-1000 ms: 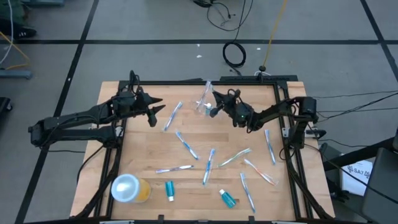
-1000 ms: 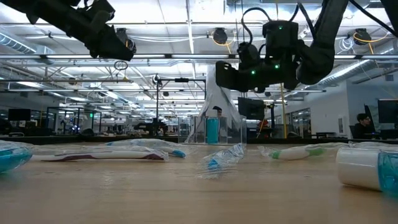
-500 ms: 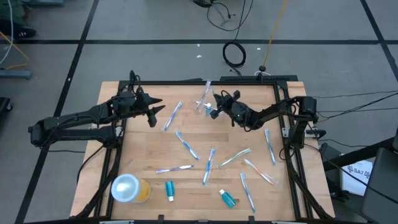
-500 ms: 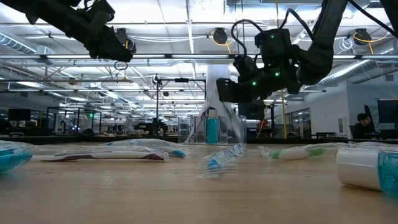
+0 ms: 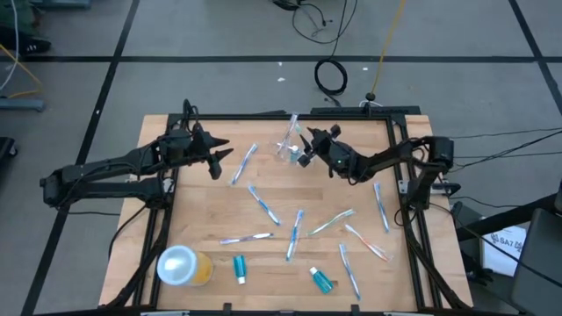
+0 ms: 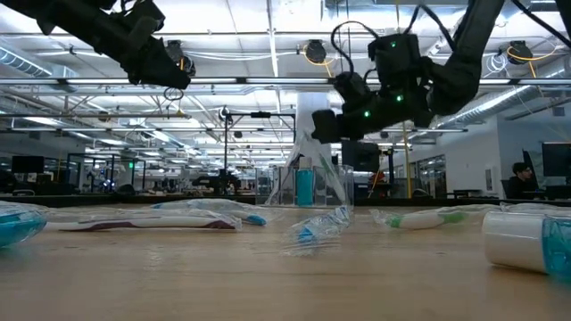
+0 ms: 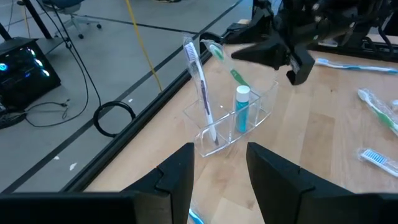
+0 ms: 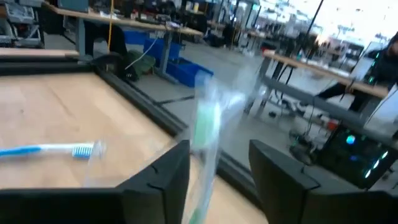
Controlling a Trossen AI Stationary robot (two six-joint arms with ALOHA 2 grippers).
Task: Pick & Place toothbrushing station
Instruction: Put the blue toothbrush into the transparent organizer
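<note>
Two toothbrushes (image 7: 200,81) and a teal tube (image 7: 241,109) stand upright in the clear cup (image 7: 235,127) near the far edge of the table (image 5: 202,202), and I have the right gripper (image 5: 309,146) just beside that cup, above its rim. In the right wrist view a pale-green brush in its clear wrapper sits between that gripper's fingers (image 8: 158,180), which stand apart with a gap on either side of it, so I judge I am at the moment of letting this brush drop into the cup; whether it is fully free of the pads I cannot tell. My left gripper (image 5: 213,156) waits over the left part of the table, aimed at the cup, its fingers (image 7: 177,177) parted and holding nothing. Most of the work is left: loose brushes (image 5: 263,204) lie scattered across the middle and right of the board, and two more teal tubes (image 5: 239,269) lie near the front edge, not far from the orange cup with the white lid (image 5: 183,265). Next I would lift the right arm straight up, clear of the standing handles so the cup does not tip, then pick up the nearest loose brush.
</note>
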